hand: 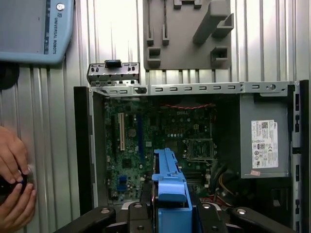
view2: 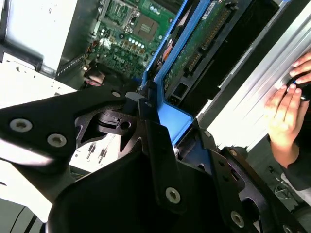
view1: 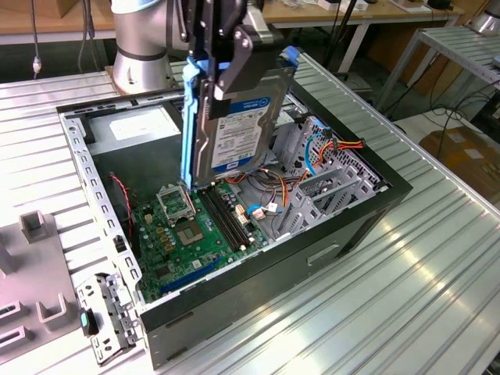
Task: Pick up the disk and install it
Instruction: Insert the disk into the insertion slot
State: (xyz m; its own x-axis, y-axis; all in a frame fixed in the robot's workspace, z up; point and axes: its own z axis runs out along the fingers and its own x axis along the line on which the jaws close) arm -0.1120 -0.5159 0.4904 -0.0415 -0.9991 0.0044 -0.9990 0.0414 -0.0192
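Note:
The disk [view1: 234, 133] is a silver-grey hard drive with a white-and-blue label and blue side rails. It hangs upright on its edge above the open computer case [view1: 312, 258], over the motherboard [view1: 187, 226]. My gripper [view1: 228, 70] is shut on its upper end, one black finger on each flat face. In the second wrist view the disk's green circuit side [view2: 194, 48] and blue rail run away from the gripper [view2: 170, 126]. In the first wrist view the blue rail of the disk [hand: 167, 174] sticks out between the fingers of the gripper [hand: 170, 206], over the board.
A metal drive cage [view1: 328, 180] with orange and blue cables fills the case's right part in the exterior view. A grey power supply [hand: 265, 141] lies at one end. A grey fixture plate [hand: 189, 34] sits beside the case. A person's hands [hand: 12, 184] rest outside the case wall.

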